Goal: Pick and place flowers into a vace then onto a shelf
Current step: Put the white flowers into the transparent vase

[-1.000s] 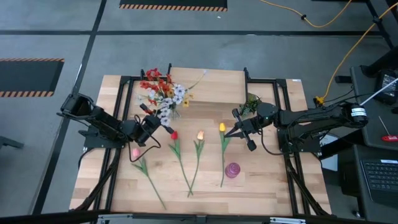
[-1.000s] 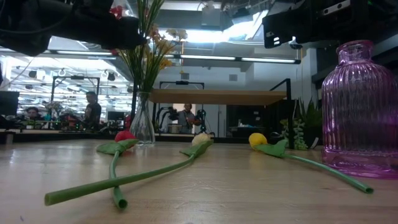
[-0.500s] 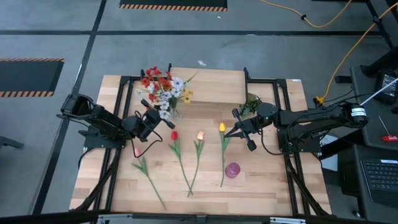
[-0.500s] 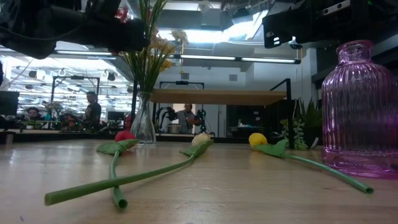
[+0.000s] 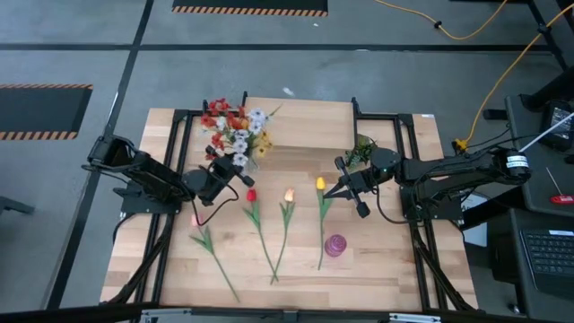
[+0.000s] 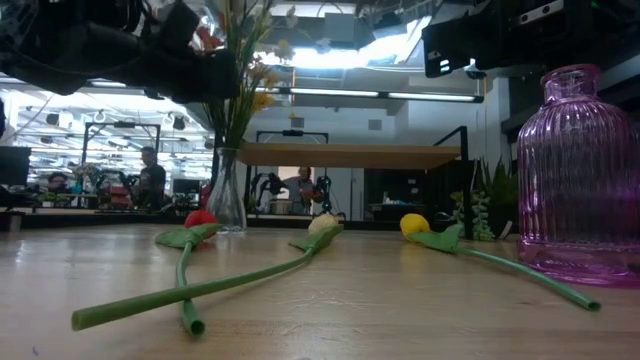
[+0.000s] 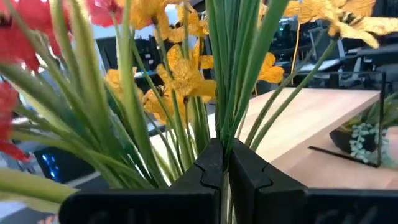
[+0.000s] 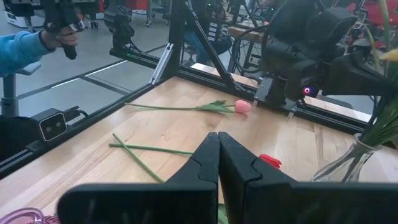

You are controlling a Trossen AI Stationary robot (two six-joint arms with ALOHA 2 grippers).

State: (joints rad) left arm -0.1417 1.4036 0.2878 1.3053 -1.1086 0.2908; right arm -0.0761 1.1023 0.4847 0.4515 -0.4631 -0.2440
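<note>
In the last second my left gripper (image 5: 222, 176) has moved down a little at the bouquet, and the stems now stand more upright than before. In the low view the clear glass vase (image 6: 227, 200) stands on the table, in front of the shelf (image 6: 350, 155). I judge from this that the filled vase is not yet on the shelf, which waits at the far middle of the table, so the placing step is not yet done.

My left gripper is closed tight on the green stems of the bouquet, as the left wrist view shows, with the yellow flowers just above my fingers (image 7: 205, 171).

On the table lie the pink tulip (image 5: 195, 221) at the left, then the red tulip (image 5: 251, 195), the orange tulip (image 5: 289, 195) and the yellow tulip (image 5: 320, 184). The purple vase (image 5: 334, 245) stands near the front, empty.

My right gripper (image 5: 342, 189) hovers just beside the yellow tulip, fully closed and holding nothing.
</note>
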